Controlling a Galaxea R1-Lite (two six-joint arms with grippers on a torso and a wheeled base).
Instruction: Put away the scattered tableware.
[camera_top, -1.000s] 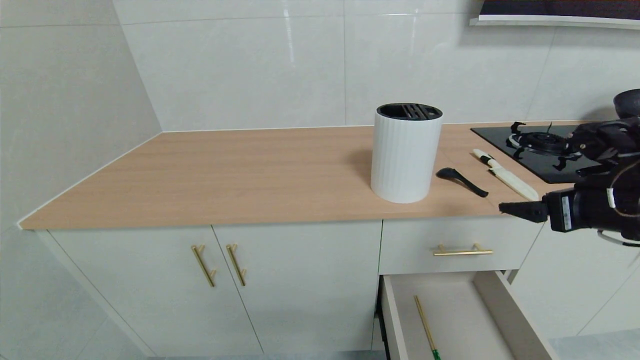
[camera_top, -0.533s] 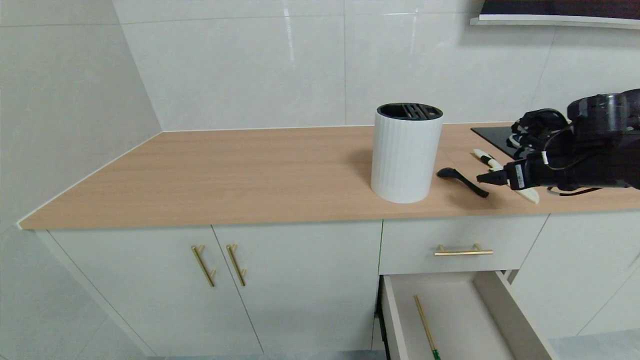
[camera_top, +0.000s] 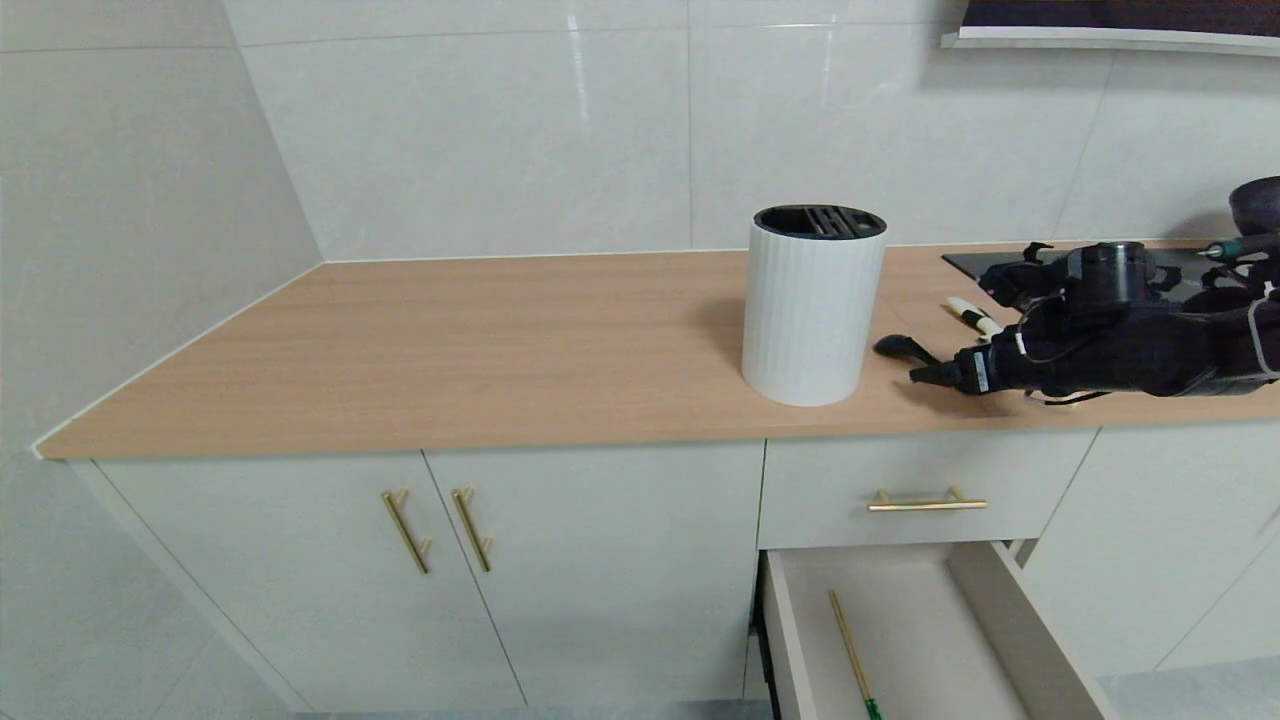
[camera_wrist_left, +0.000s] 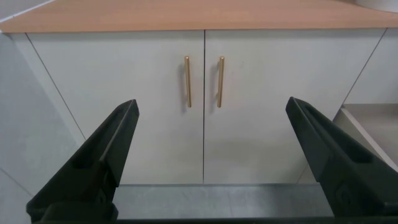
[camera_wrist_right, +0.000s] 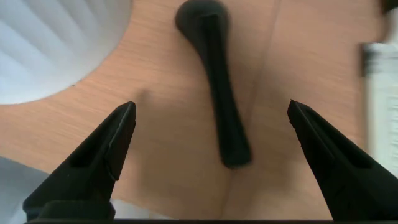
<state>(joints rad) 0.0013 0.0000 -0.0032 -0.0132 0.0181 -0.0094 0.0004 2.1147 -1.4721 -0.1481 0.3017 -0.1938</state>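
Framing a smooth, round-bowled black spoon (camera_wrist_right: 217, 81), the right gripper (camera_wrist_right: 210, 106) gapes.

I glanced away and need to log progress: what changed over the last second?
The right gripper descended from in front of the counter edge and swept left to the black spoon; its open jaws now flank the handle, gripping nothing. The white holder, spoon, knife and chopsticks in the open drawer stayed put.

Matt light wood-grain tabletop (camera_top: 500, 340), white ribbed cylindrical holder (camera_top: 810, 310) with a matt plastic look, smooth black plastic-looking spoon (camera_wrist_right: 214, 81), glossy white wall tiles (camera_top: 480, 130), brushed gold metal drawer handle (camera_top: 925, 500), smooth matt white cabinet doors (camera_wrist_left: 205, 112)
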